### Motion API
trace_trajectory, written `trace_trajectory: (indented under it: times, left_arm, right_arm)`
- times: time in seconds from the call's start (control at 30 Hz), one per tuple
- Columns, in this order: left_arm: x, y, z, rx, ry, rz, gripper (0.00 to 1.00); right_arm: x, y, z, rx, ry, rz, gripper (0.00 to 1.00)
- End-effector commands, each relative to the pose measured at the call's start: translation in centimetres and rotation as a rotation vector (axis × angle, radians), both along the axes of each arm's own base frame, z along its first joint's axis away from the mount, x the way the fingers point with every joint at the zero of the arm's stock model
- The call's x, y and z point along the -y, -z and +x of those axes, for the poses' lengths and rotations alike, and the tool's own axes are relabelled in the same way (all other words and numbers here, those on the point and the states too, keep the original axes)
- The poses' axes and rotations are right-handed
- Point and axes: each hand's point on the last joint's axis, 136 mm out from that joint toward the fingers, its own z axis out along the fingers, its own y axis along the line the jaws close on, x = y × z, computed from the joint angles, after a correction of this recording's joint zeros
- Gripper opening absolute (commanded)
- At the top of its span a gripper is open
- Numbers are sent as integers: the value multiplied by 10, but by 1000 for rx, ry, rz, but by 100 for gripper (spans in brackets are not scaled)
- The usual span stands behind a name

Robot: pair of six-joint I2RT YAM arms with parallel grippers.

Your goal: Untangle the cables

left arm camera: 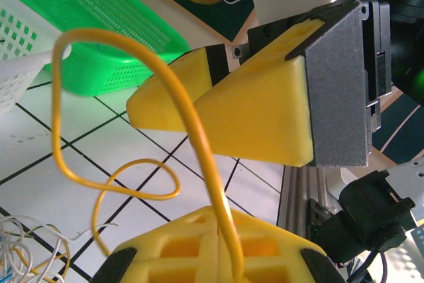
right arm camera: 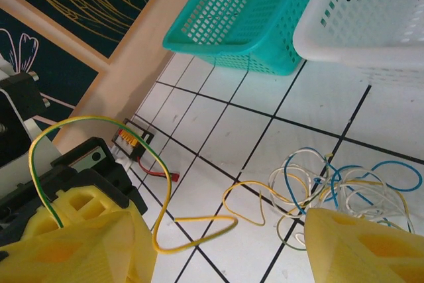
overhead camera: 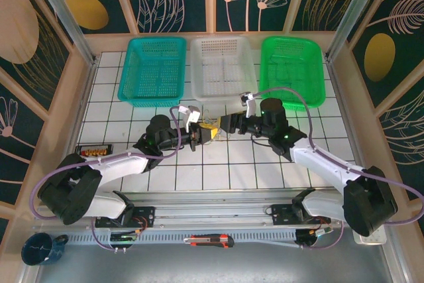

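A white tiled table [overhead camera: 265,170] carries three mesh baskets along its far edge: a teal basket [overhead camera: 154,71] on the left, a white basket [overhead camera: 222,67] in the middle and a green basket [overhead camera: 291,71] on the right. The left arm [overhead camera: 106,170] and the right arm [overhead camera: 324,164] reach in from the near edge and meet near the table's centre, just in front of the white basket.

The right gripper [right arm camera: 222,230] has its yellow fingers spread wide, with nothing held between them. The left gripper [left arm camera: 212,250] faces it closely, its fingers pressed together on a yellow cable [left arm camera: 199,144]. That cable rises out of the pinch, arcs high in a loop and comes down again.

It then curls back in the air to a free end, apart from the cables [right arm camera: 338,190], a loose tangle of blue, whitish and yellow loops. The tangle lies flat on the tiles just beside one finger of the right gripper.

A dark blue cup [overhead camera: 41,248] sits off the table's near left corner. A red-and-black utility knife [overhead camera: 211,240] lies on the rail between the arm bases. A small black block [overhead camera: 96,152] with orange fittings rests at the table's left edge, with a red wire [right arm camera: 162,173] beside it.
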Motion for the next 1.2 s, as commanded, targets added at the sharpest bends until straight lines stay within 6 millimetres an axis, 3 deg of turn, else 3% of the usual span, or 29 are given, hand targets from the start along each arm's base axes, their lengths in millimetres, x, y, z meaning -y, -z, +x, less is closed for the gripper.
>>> trace_trajectory:
  times: [0.0, 0.23, 0.5, 0.63, 0.83, 1.17]
  left_arm:
    - [2, -24, 1, 56, -3, -61, 0]
    - [-3, -33, 0, 76, -29, -104, 0]
    - [3, -30, -6, 53, 35, -103, 0]
    - [2, -31, -5, 56, 25, -112, 0]
    - [-4, -38, -3, 103, -19, -133, 0]
    - [-14, -50, -1, 207, -84, -165, 0]
  right_arm:
    - [4, -11, 7, 44, 26, 17, 69]
    - [14, -10, 6, 21, 72, 52, 69]
    - [7, -31, 1, 55, 11, 101, 72]
    - [4, -33, 1, 39, -1, 126, 72]
    - [9, -28, 6, -107, 48, 237, 73]
    - [-1, -46, -3, -273, 9, 449, 79]
